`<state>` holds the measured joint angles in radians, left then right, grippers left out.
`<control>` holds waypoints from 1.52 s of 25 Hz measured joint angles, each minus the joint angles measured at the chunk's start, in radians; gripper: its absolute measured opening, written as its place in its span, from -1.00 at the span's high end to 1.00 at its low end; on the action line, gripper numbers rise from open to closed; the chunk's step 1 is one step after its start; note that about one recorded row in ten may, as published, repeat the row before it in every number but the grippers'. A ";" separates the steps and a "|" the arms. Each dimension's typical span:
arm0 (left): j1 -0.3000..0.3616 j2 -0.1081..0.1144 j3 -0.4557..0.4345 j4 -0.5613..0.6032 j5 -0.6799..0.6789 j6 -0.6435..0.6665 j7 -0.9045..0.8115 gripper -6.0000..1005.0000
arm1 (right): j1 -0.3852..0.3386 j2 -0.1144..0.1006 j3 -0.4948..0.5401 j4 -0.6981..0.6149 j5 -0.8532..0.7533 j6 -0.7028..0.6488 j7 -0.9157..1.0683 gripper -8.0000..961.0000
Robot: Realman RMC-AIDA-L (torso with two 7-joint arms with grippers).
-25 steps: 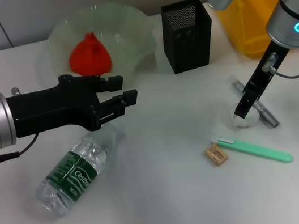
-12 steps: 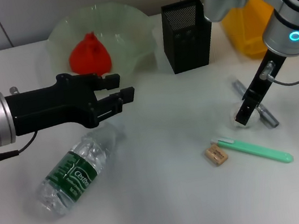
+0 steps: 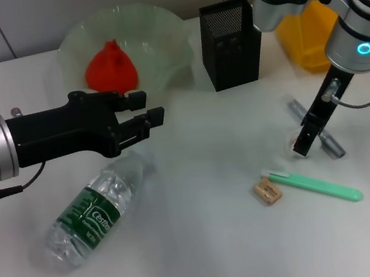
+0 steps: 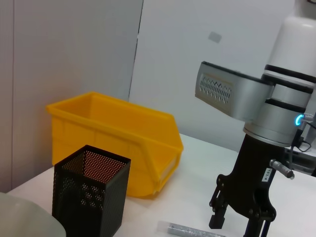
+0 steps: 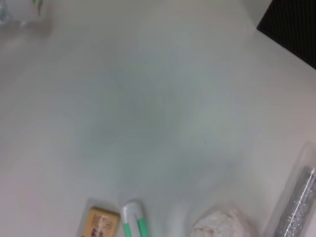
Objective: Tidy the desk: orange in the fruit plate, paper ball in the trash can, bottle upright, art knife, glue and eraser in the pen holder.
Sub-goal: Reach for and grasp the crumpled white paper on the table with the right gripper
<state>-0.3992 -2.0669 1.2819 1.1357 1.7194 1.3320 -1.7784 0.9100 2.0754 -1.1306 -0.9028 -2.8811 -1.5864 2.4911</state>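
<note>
Orange [image 3: 110, 67] already in the fruit plate [image 3: 166, 36], toward the desk's [image 3: 210, 248] far edge, left of middle. Pen holder [image 3: 231, 42] upright just right of the plate, trash can [image 3: 309, 32] beyond it at the far right corner, partly behind the right arm.

Bottle [image 3: 92, 214] on its side toward the near left corner, cap end aimed at the desk's middle, not yet upright.

Left gripper [image 3: 153, 111] held above the desk between plate and bottle, pointing right, fingers a narrow gap apart, nothing between them.

Right gripper [image 3: 303, 145] lowered near the right edge, tip down at the paper ball [image 3: 298, 144], which shows only as a sliver of white at the fingertip in the head view. The fingers stand wide apart, and the ball is not held. In the right wrist view, paper ball [image 5: 223, 224] resting on the white surface, next to a clear-and-silver stick.

Glue [image 3: 315, 128], that grey stick, lying flat just beside the ball, crossing behind the gripper. Art knife [image 3: 315, 185], pale green, lying flat toward the near right, one end close to the ball. Eraser [image 3: 267, 191] just in front of the knife's white tip, apart from it.
</note>
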 joint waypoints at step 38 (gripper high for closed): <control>0.010 0.001 0.000 -0.016 0.000 -0.002 0.001 0.18 | 0.004 0.000 -0.027 0.067 -0.012 0.059 -0.012 0.16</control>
<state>-0.3890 -2.0663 1.2821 1.1195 1.7196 1.3300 -1.7778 0.9136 2.0754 -1.1581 -0.8355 -2.8932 -1.5274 2.4789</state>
